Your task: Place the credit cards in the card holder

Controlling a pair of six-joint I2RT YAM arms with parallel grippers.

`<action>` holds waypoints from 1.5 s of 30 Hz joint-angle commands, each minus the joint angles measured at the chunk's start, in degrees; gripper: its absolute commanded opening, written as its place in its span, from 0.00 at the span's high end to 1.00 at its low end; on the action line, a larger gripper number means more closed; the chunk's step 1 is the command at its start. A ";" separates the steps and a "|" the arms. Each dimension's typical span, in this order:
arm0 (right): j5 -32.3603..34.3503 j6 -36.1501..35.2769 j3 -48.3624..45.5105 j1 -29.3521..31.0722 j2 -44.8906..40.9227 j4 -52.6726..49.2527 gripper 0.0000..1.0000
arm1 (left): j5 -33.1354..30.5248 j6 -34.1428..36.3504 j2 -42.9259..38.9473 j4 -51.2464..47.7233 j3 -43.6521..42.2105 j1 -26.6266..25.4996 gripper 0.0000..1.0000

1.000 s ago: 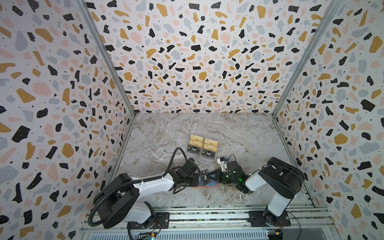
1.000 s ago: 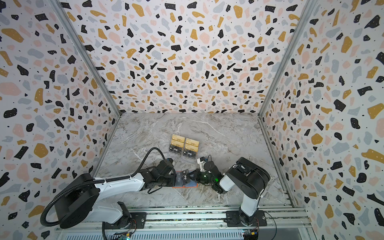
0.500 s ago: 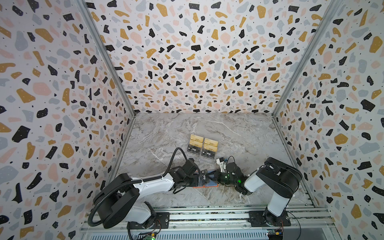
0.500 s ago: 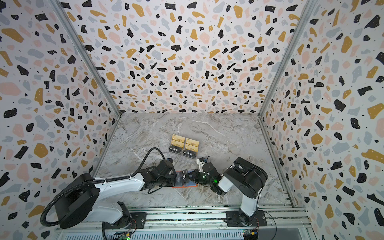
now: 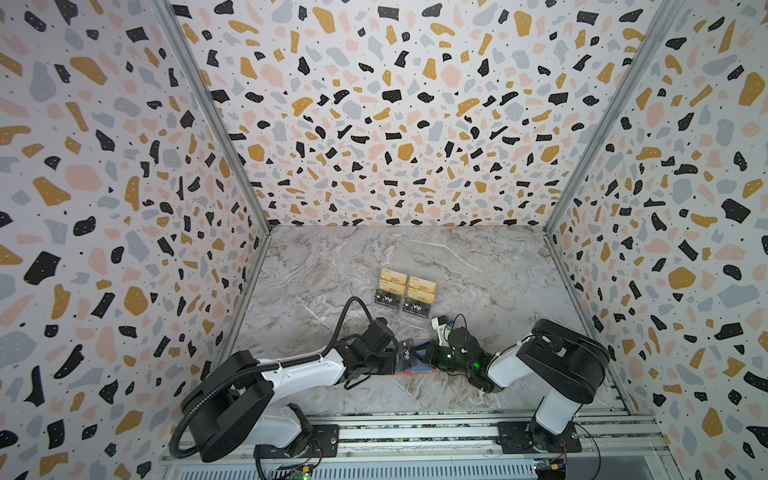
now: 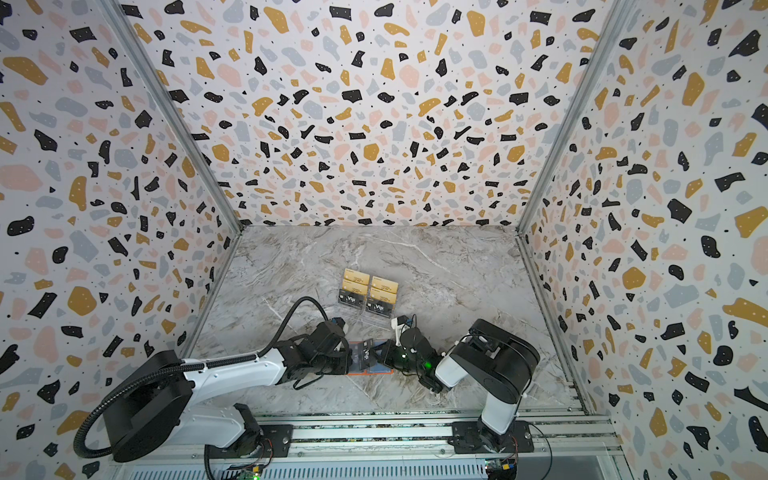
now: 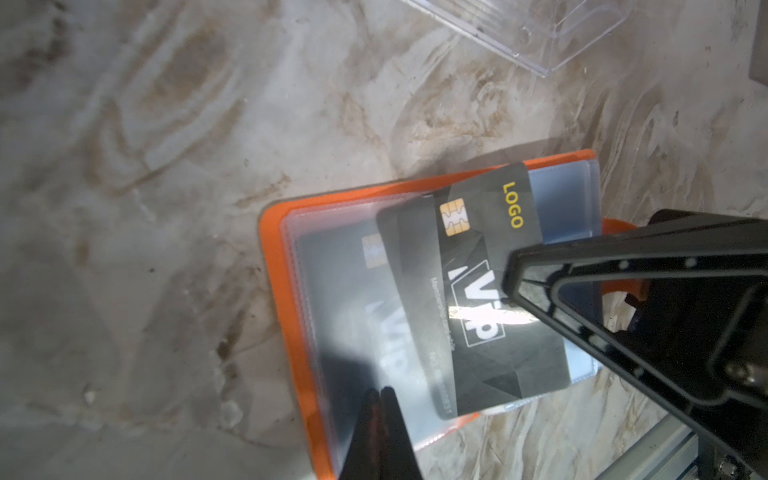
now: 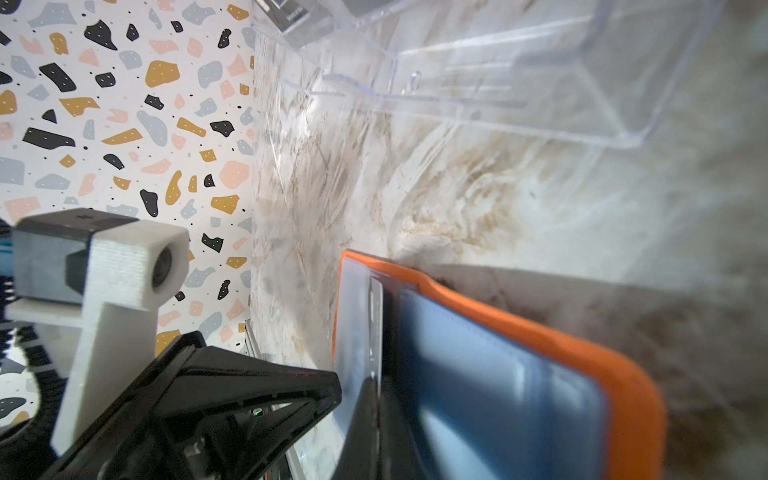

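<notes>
The card holder [image 7: 286,311] is orange with bluish sleeves. The card [image 7: 519,365] is black, with white and yellow lettering. The table [image 7: 166,166] is grey marble.

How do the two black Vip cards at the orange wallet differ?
The held card is tilted and only partly under a clear sleeve, its print sharp. The sleeved card lies flat inside, hazy behind plastic. Both are black with a chip and white Vip lettering.

White links [image 5: 303,370], black joints [image 5: 569,361], ribbed black hose [image 5: 286,362] — green lights [image 5: 476,365], white camera mount [image 8: 124,270]
</notes>
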 commanded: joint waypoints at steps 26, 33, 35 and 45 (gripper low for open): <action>4.34 -12.86 9.75 2.97 -7.40 -30.75 0.65 | -7.07 0.76 -3.51 -3.13 2.32 3.78 0.61; 0.22 -13.06 11.23 3.04 -5.54 -30.97 0.54 | -6.88 1.16 -3.45 -2.57 2.63 3.73 0.49; -0.32 -13.07 11.59 2.98 -5.21 -30.72 0.53 | -6.96 1.25 -3.52 -2.40 2.84 3.71 0.47; -3.04 -12.35 12.90 2.96 -4.68 -29.83 0.53 | -4.40 1.84 -2.79 0.97 2.35 4.38 0.51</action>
